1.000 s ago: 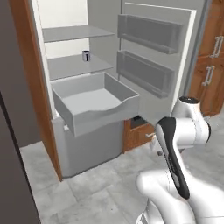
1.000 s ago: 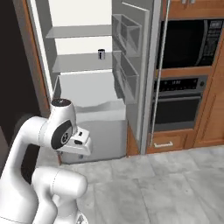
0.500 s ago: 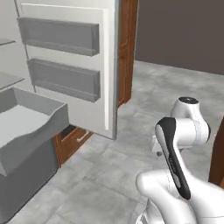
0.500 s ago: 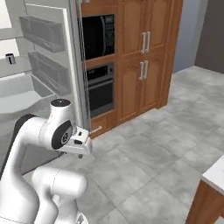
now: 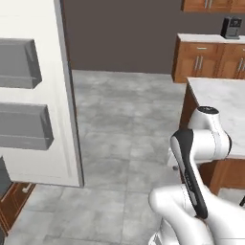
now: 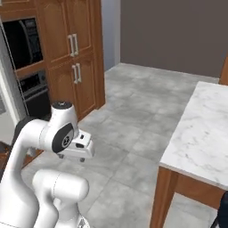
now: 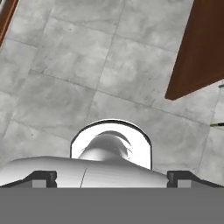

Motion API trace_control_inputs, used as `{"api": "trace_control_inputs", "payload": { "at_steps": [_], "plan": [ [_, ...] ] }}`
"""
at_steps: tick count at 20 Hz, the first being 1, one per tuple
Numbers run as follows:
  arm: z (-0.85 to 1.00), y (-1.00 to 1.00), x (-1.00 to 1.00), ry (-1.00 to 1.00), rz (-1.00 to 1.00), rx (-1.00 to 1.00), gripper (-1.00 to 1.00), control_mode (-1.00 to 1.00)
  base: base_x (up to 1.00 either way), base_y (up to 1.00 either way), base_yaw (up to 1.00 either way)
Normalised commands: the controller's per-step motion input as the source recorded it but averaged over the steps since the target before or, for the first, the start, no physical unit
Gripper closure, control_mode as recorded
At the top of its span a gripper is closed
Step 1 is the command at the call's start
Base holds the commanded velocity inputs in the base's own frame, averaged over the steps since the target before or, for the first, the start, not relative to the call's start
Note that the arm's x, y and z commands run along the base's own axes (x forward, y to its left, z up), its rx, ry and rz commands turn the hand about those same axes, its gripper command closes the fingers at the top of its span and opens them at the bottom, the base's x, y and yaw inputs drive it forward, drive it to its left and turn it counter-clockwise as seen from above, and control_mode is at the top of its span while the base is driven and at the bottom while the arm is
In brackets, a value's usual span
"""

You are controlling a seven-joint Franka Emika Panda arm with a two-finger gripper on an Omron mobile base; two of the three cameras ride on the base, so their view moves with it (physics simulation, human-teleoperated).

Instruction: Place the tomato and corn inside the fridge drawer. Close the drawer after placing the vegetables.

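A simulated kitchen, seen from a mobile base carrying a folded white arm. The gripper (image 7: 112, 179) points straight down at the grey tiled floor (image 7: 65, 83); its two dark fingertips (image 7: 41, 178) sit wide apart at the bottom of the hand view with nothing between them, so it is spread and holds nothing. Neither the tomato nor the corn can be placed from these pictures. As a judgement, a tomato would be light, smooth, round and easily bruised (best pinched gently across its widest part), while corn would be firmer and better held across the middle of its length. On the left stands the open white fridge door (image 5: 52, 119) with two grey door bins (image 5: 21, 127). A marble-topped island (image 6: 200, 129) on brown wooden legs lies to the right, and wooden cabinets (image 6: 75, 53) with a built-in oven (image 6: 33, 87) line the wall.
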Motion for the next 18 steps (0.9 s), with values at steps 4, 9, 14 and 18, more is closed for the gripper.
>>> {"api": "trace_control_inputs", "payload": {
  "at_steps": [4, 9, 14, 18],
  "plan": [
    [0.0, 0.0, 0.0, 0.0, 0.0, 0.0, -1.0, 1.0, 1.0, 0.57, -0.39],
    [0.0, 0.0, 0.0, 0.0, 0.0, 0.0, -1.0, 1.0, 1.0, 0.56, -0.31],
    [0.0, 0.0, 0.0, 0.0, 0.0, 0.0, -1.0, 1.0, 1.0, 0.06, -0.16],
    [0.0, 0.0, 0.0, 0.0, 0.0, 0.0, -1.0, 1.0, 1.0, 0.0, -0.06]
  ]
}}
